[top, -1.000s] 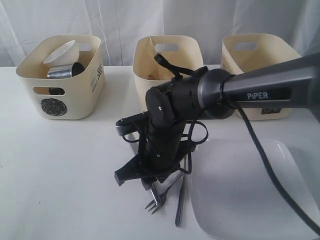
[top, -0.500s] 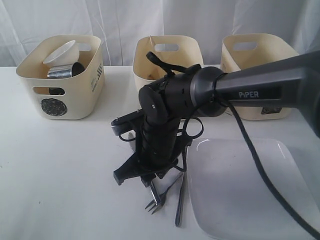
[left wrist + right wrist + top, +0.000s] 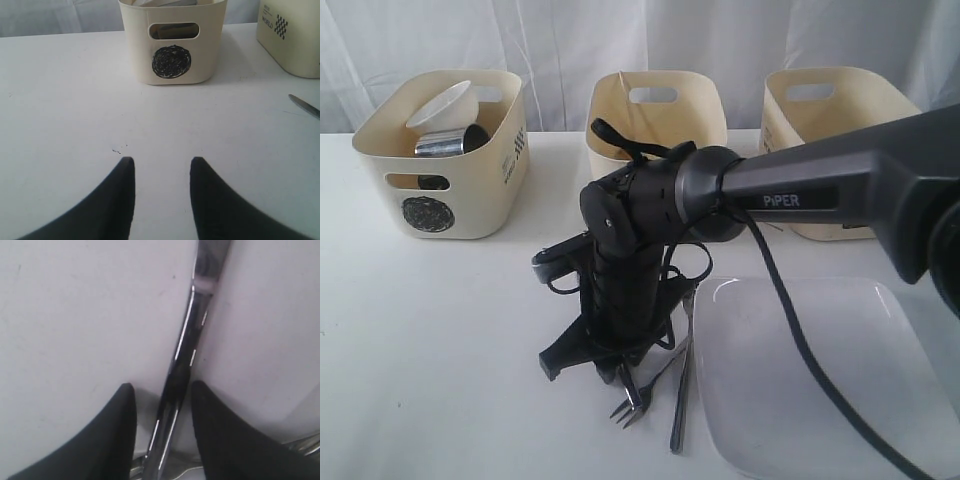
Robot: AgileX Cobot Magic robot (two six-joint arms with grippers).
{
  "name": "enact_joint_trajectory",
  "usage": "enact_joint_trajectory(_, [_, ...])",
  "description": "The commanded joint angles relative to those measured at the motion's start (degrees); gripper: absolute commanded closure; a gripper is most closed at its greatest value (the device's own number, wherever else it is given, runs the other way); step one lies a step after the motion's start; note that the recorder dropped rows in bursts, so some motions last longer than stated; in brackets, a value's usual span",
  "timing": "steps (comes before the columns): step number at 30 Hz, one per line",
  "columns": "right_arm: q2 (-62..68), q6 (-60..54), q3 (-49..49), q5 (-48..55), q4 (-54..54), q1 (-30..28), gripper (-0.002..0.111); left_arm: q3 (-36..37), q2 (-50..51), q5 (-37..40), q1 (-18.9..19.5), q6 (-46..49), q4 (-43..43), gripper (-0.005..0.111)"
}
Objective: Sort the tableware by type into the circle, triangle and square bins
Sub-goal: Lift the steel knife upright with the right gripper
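Bare table [image 3: 430, 340] left of fork [image 3: 632, 402], white plate [image 3: 820, 390] close on its right

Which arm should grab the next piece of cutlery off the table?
Right. The right gripper is down at the cutlery pile, jaws open astride a steel handle. The left gripper hovers open over bare table, facing the circle bin.

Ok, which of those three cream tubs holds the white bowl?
The left tub, marked with a black circle: a white bowl and steel mug sit in it. The middle tub and right tub show no bowl.
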Motion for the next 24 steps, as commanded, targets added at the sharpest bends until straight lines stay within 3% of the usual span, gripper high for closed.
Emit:
enact_joint_trajectory(1, [0.7, -0.5, 0.0, 0.9, 0.2, 0.2, 0.079, 0.2, -0.3, 0.2, -0.1, -0.1, -0.4, 0.065])
enact_joint_trajectory(7, [0.7, -0.5, 0.0, 0.1, 0.7, 0.2, 0.108, 0.2, -0.3, 0.2, -0.1, -0.1, -0.4, 0.065])
enact_joint_trajectory(15, [-1.7, -0.5, 0.0, -2.3, 3.0, 0.7, 0.108, 0.2, -0.3, 0.2, -0.1, -0.1, -0.4, 0.065])
enact_joint_trajectory(24, [-14.6, -0.3, 2.7, -11.4, 3.3, 2.0, 0.108, 0.2, -0.3, 0.2, -0.1, -0.1, -0.4, 0.065])
